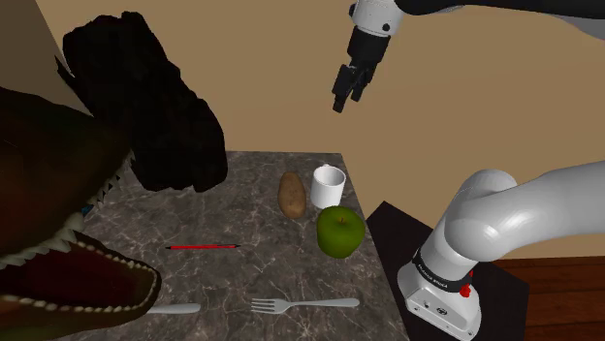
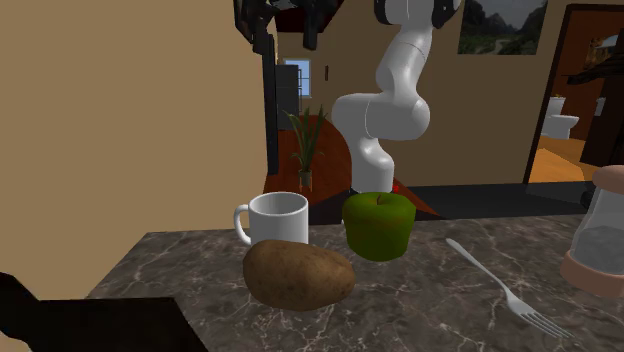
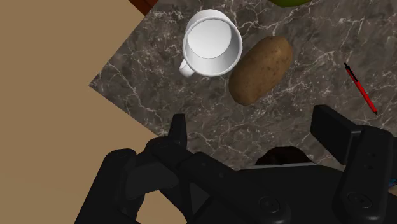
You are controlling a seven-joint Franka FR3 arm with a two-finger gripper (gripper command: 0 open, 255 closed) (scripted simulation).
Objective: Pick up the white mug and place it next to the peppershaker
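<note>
White mug [image 3: 212, 43] stands upright near a corner of the marbled tabletop [image 3: 159, 95], handle toward the table edge. Its interior reads empty in the wrist view. A brown potato [image 3: 261, 69] lies just beside it, and a green apple [image 1: 340, 231] sits near. The gripper [image 1: 341, 102] hangs well above the mug with fingers spread and nothing between them. I judge this a pre-grasp stance, leaving room to descend clear of the potato. A clear shaker [image 2: 600, 235], which I take for the peppershaker, stands well apart, beyond the fork [image 2: 500, 285]

The mug [image 1: 330, 184] is white, the potato [image 1: 292, 194] brown, the apple [image 1: 340, 231] green, the pen [image 1: 202, 248] red, the counter [image 1: 242, 281] dark, pale-veined.
</note>
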